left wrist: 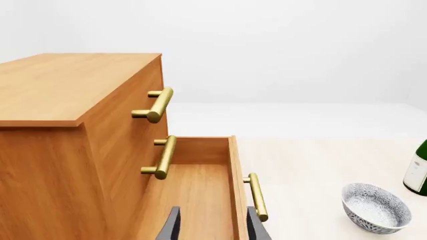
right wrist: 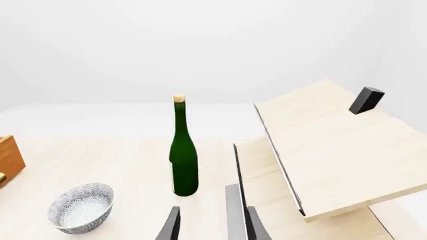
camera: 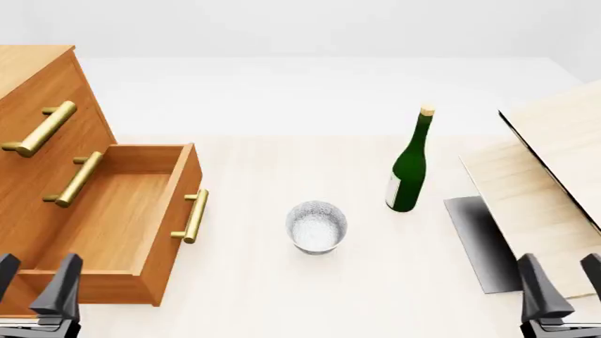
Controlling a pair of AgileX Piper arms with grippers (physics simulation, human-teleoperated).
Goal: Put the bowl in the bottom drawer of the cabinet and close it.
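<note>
Left wrist view: the bottom drawer [left wrist: 200, 190] is seen pulled out of the cabinet [left wrist: 73, 130]; the left gripper [left wrist: 212, 225] is held with fingers parted and holding nothing.
Front view: the bowl [camera: 317, 227] is set on the table [camera: 281, 296], between the drawer and the green bottle [camera: 409, 165].
Right wrist view: the right gripper [right wrist: 212, 225] is spread apart, gripping nothing, near the bottle; a pale box [right wrist: 333, 145] is beside it.

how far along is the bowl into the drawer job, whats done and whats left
Done: the bottom drawer of the cabinet is pulled open and looks empty. In hand: nothing; the left gripper and right gripper hang open near the table's near edge, each empty. Left: the bowl sits upright on the table beside the green bottle, so grasping, placing and closing all remain.
</note>
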